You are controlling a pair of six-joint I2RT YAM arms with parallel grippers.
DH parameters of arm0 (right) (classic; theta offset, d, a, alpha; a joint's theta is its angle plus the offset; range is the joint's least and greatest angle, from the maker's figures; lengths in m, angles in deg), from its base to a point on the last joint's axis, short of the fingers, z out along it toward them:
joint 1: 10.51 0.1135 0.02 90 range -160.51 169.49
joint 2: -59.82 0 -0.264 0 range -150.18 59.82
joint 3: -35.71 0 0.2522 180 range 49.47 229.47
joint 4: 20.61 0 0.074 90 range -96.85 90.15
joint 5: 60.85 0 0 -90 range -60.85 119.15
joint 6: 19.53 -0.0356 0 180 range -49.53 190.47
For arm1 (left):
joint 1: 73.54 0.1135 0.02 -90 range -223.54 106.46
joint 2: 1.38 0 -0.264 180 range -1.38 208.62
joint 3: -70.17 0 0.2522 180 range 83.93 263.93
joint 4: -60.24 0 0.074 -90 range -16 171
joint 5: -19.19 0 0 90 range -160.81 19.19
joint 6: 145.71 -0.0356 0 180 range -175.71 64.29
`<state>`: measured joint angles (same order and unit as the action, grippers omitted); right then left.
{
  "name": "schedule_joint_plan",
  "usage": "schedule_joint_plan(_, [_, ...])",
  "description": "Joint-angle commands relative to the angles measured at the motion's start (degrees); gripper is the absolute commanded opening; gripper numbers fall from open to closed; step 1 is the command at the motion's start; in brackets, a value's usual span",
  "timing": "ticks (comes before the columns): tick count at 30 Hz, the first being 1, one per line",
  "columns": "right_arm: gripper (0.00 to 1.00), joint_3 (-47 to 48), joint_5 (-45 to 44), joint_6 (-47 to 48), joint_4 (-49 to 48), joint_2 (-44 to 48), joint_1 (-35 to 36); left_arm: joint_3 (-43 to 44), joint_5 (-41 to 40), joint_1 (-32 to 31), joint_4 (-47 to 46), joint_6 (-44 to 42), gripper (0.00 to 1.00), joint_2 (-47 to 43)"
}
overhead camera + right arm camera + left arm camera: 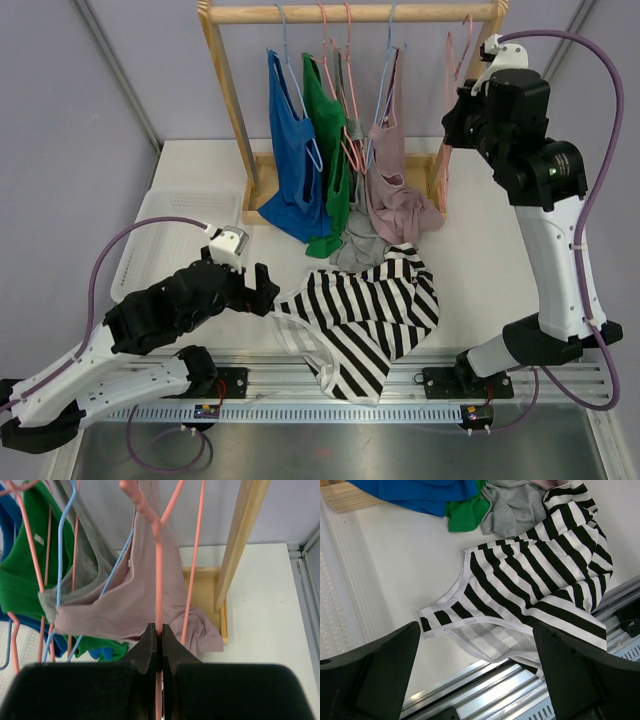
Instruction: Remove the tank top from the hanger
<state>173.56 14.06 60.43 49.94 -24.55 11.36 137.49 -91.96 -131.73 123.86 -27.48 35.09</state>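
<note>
Left gripper (477, 630) hovers well above the desk, left of its centre, fingers (380, 675) spread wide with nothing between them. Tips are just short of the white-trimmed edge of the striped tank top (370, 320). That top is off any hanger: it lies crumpled flat on the desk (480, 260) at the middle of the near edge, with one end hanging over the aluminium rail (420, 360). A white ribbed tray (150, 230) lies along the left edge beside the left arm. Behind the striped top, a grey top (355, 240) hangs from the rack, its lower end resting on the desk, and touches it. At the far edge stands the wooden rack (230, 100), with a blue top (295, 150), a green top, the grey top and a mauve top (390, 170) hanging close together, hems bunched at the rack base. Right gripper (160, 632) is up at the rack's right end, pinched fully onto the wire of a pink hanger (159, 580). From above, that hanger looks bare. The hanging tops crowd right behind it. The fingers cut off the hanger's lower wire in the wrist view. From above, the wrist body hides the right fingertips. Can't tell which hanger carries the mauve top; the wires overlap.
</note>
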Motion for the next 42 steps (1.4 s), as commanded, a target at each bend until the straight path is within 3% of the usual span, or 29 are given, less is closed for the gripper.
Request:
schedule_joint_plan(1, [0.00,9.6,10.3,2.2,-1.3,-3.5,-6.1,2.9,1.5,0.0,-0.9,-1.8,0.99,-0.3])
schedule_joint_plan(7, [0.00,24.9,14.5,3.6,4.5,-16.7,-10.0,3.8,0.8,0.0,-2.5,-1.8,0.99,1.0])
schedule_joint_plan(18, [0.00,23.9,22.0,2.4,2.3,-22.0,-15.3,4.5,5.2,-0.2,-12.0,-3.6,0.99,8.7])
schedule_joint_plan(20, [0.11,20.9,22.8,1.9,1.5,-20.7,-15.3,3.7,6.3,-1.0,-15.7,-4.4,0.99,10.5])
schedule_joint_plan(21, [0.23,19.4,22.7,1.6,0.2,-18.6,-15.3,3.0,6.5,-1.3,-17.2,-4.6,0.99,11.2])
schedule_joint_plan(22, [0.50,16.3,22.6,1.4,-0.3,-17.5,-15.3,2.6,7.1,-1.9,-20.5,-5.1,0.99,12.0])
schedule_joint_plan(23, [0.58,14.8,22.6,1.3,-0.7,-14.8,-15.2,2.4,7.3,-2.2,-22.0,-5.2,0.99,14.4])
schedule_joint_plan(26, [0.99,9.6,22.3,1.1,-1.2,-8.6,-15.3,2.9,7.5,-3.5,-27.1,-5.6,0.99,20.8])
schedule_joint_plan(30, [0.99,0.0,20.8,0.0,-0.9,2.8,-15.3,3.5,6.6,-6.5,-34.1,-6.0,0.99,30.7])
schedule_joint_plan(32, [0.99,-9.1,20.2,-0.8,-2.4,11.2,-15.3,4.6,5.9,-8.0,-37.4,-5.6,0.99,35.3])
schedule_joint_plan(36, [1.00,-22.3,21.7,-1.4,-3.8,21.9,-15.3,9.2,3.5,-10.5,-38.5,-4.3,0.99,49.4])
schedule_joint_plan(42, [1.00,-31.6,24.5,-0.9,-3.0,33.6,-15.3,16.3,6.2,-14.2,-37.0,-1.7,0.99,63.6])
